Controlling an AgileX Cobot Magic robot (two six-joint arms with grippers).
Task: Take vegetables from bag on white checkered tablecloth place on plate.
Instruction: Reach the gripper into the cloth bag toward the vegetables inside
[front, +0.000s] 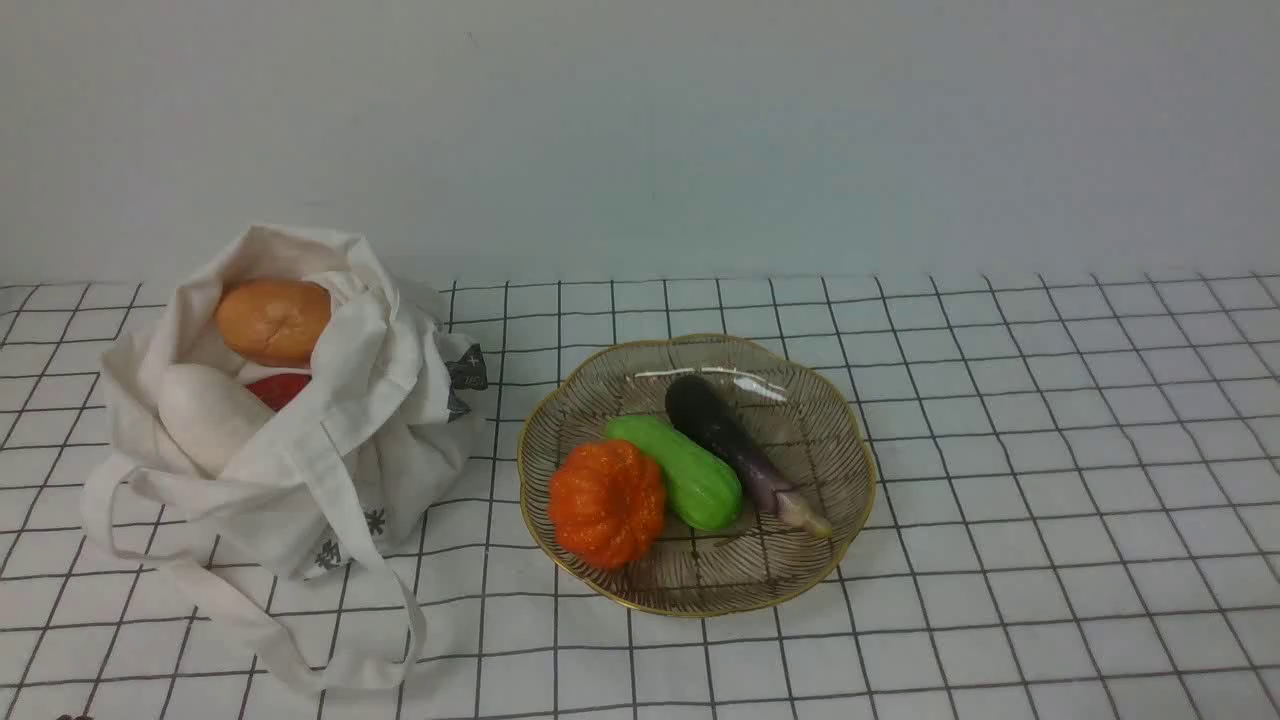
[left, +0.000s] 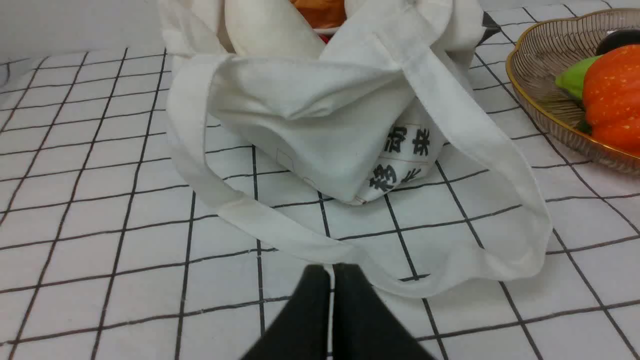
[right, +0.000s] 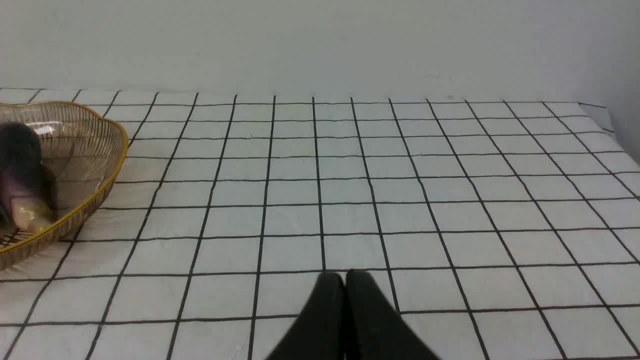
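The white radish (front: 205, 415) lies inside the open bag (front: 340, 450) at the left of the checkered tablecloth (front: 1000, 500). Its long axis slants, with the rounded end up near the bag's left rim and the other end hidden under cloth. A bread roll (front: 272, 318) sits behind it. On the plate (front: 740, 580), right of the bag, rest a pumpkin (front: 607, 502), a cucumber (front: 680, 470) and an eggplant (front: 730, 440). The left gripper (left: 331, 272) is pressed closed and empty, near the bag's strap. The right gripper (right: 345, 277) is also closed and empty, over bare cloth.
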